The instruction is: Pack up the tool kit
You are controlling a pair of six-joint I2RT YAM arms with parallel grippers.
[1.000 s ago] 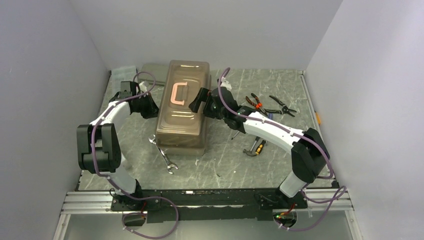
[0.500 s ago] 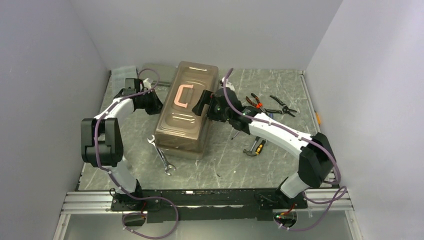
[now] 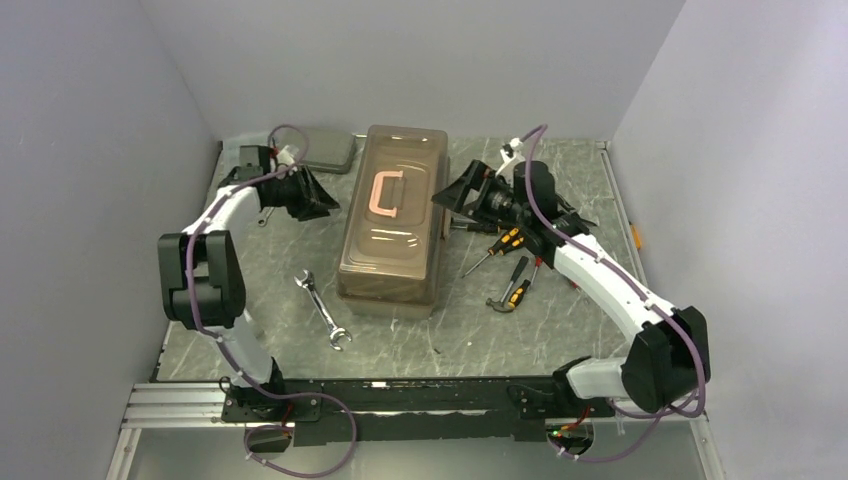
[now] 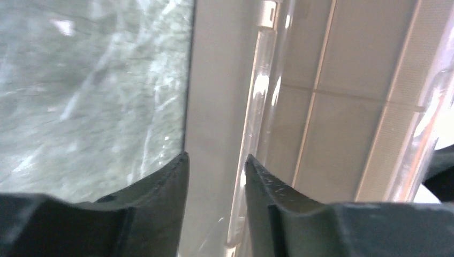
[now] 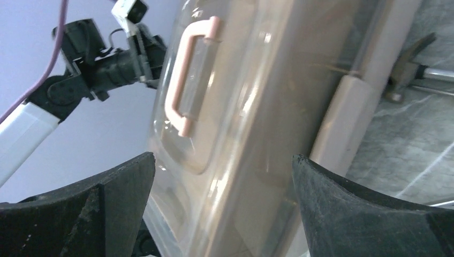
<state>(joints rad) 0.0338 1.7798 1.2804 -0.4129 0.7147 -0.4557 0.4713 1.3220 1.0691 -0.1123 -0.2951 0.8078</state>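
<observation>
Toolbox (image 3: 392, 255) glossy plastic; wrench (image 3: 323, 309) shiny steel.

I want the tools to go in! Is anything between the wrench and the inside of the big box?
Yes: the smoky lid of the toolbox is shut, covering the inside. The wrench lies on the table by the box's near left corner; nothing else visible blocks it.

Left wrist view: blurred throughout; toolbox (image 4: 321, 123) wall fills right half, cut by top, right and bottom edges. Right wrist view: hammer (image 5: 409, 72), upper right, handle runs off right edge. Top view: grey case (image 3: 328, 150), upper centre, partly behind left arm (image 3: 235, 205).
</observation>
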